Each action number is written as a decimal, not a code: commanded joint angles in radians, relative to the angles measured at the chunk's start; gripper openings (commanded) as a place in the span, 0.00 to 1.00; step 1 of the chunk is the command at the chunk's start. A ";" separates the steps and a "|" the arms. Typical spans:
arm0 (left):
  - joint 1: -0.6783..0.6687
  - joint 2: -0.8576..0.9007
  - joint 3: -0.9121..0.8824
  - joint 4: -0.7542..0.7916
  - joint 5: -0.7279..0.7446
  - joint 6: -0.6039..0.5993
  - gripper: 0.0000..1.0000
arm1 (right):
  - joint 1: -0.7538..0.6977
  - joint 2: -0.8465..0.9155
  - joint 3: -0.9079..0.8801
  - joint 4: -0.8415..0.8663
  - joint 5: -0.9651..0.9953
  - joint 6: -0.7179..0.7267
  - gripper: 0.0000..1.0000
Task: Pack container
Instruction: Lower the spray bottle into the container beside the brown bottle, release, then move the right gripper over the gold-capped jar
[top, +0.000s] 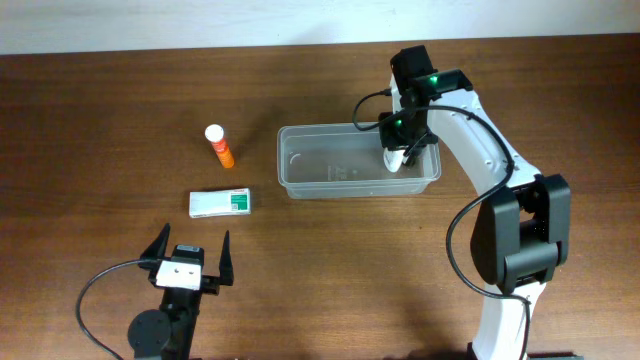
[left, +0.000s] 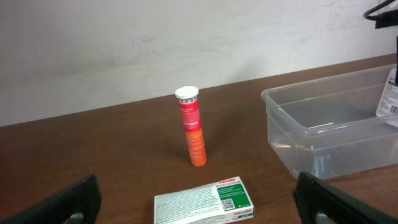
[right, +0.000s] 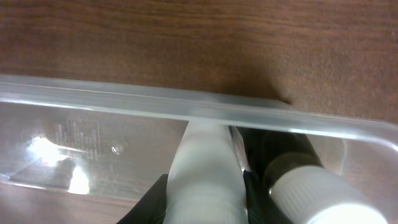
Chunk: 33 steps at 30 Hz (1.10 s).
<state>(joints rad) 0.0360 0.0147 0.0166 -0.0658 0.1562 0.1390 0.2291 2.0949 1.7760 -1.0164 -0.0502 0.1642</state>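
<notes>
Right gripper (top: 400, 153) reaches down into the right end of the container (top: 340, 128), its black fingers (right: 149, 202) pressed against either side of a white bottle (right: 205, 168). The wrist view puts the bottle close against the tub's long rim (right: 124, 99), with bare wood beyond it. Just beside the held bottle, on the far side of one finger, lies a dark bottle with a white cap (right: 311, 186), apparently tucked into the same end; the overhead camera hides it under the arm. To the left of the gripper the tub's floor runs open to its other end.

The clear container sits in the middle of the wooden table (top: 350, 270), long side across, with open wood on every side. Well apart from it, near the table's front edge, the left gripper (top: 195, 240) hovers well up with its jaws spread wide and nothing between them; its fingers (left: 62, 202) frame the wrist picture.

Ahead of that gripper a white-and-green box (left: 204, 202) lies flat, and beyond it an orange tube (left: 193, 127) with a white cap stands upright, something the overhead view (top: 220, 146) renders only as a slanted stub. Box (top: 221, 203) and tube sit left of the container, each apart from it and from one another.
</notes>
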 joint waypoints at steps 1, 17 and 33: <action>0.006 -0.009 -0.008 0.002 -0.004 0.016 0.99 | 0.007 -0.010 -0.003 0.006 -0.009 0.010 0.31; 0.006 -0.009 -0.008 0.002 -0.004 0.016 0.99 | 0.007 -0.013 0.057 0.005 -0.028 0.010 0.35; 0.006 -0.009 -0.008 0.002 -0.004 0.016 0.99 | -0.010 -0.017 0.678 -0.424 0.205 -0.037 0.46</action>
<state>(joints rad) 0.0360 0.0147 0.0166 -0.0658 0.1562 0.1390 0.2279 2.0953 2.3463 -1.3869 0.0193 0.1421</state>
